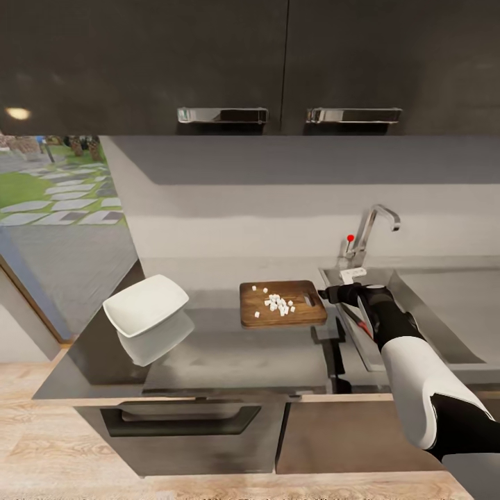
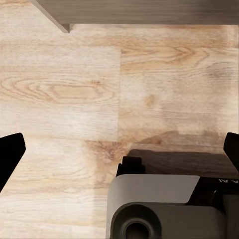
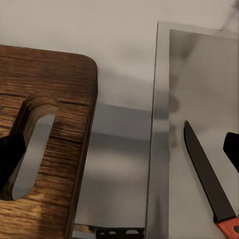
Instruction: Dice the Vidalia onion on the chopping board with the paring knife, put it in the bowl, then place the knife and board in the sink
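Head view showed the right gripper (image 1: 325,296) reaching in over the seam between the desk (image 1: 229,354) and the sink (image 1: 444,326), its black wrist just beside the handle end of the board (image 1: 281,303). The board lay flat on the glossy grey desk, left of the sink, with small white onion dice (image 1: 276,303) scattered over its middle. The white bowl (image 1: 146,304) sat well apart to the left, near the desk's left end, tilted up on one side with its reflection below it. A tap (image 1: 371,232) with a red-tipped lever stood behind the sink, and two dark wall cabinets (image 1: 278,62) with bar handles hung above.

The right wrist view looked down on the board's rounded corner and handle hole (image 3: 32,149), a strip of bare desk, then the sink's rim (image 3: 158,139). The knife (image 3: 206,179) lay inside the sink basin, dark blade pointing away from the red-orange handle at the frame's edge. The right fingers (image 3: 10,162) appeared as dark tips at both edges of that view, spread wide and holding nothing; one tip overlapped the board's handle hole, the other hung over the sink.

The left wrist view faced pale wooden floor (image 2: 99,89), with the left fingers (image 2: 10,154) likewise wide apart and empty, and part of the robot's grey base (image 2: 159,209) below.
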{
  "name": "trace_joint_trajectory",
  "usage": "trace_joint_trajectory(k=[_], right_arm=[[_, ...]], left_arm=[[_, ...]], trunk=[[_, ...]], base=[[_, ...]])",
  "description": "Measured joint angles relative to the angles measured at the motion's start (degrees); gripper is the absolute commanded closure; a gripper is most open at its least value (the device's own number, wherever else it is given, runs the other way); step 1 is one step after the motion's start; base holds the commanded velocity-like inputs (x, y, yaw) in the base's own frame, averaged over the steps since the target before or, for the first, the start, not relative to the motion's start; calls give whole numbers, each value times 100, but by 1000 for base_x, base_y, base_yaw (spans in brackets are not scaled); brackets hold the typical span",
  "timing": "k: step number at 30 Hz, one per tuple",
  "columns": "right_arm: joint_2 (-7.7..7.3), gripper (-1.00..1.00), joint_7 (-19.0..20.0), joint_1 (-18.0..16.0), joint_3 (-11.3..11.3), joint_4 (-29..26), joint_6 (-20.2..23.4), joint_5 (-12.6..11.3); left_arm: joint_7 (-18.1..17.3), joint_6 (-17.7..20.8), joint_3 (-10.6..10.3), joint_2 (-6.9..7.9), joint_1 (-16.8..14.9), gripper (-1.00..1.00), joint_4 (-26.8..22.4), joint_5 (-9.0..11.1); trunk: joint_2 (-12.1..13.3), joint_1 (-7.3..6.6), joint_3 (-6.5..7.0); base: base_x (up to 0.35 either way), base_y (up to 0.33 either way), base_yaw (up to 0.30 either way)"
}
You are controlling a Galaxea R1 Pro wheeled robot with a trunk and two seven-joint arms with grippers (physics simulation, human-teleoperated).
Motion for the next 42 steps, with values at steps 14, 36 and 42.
trace_joint_trajectory(k=[14,36,42], right_arm=[[9,-100,0,0,9,0,-16,1],[18,-100,0,0,14,0,-18,0],[18,-100,0,0,17,0,-18,-1]], left_arm=[[0,0,0,-1,0,-100,0,0],[0,0,0,-5,0,-100,2,0],[0,0,0,-7,0,-100,0,0]], trunk=[[0,0,-97],[0,0,-105],[0,0,-105]], base=[[12,0,0],[17,19,0],[1,0,0]])
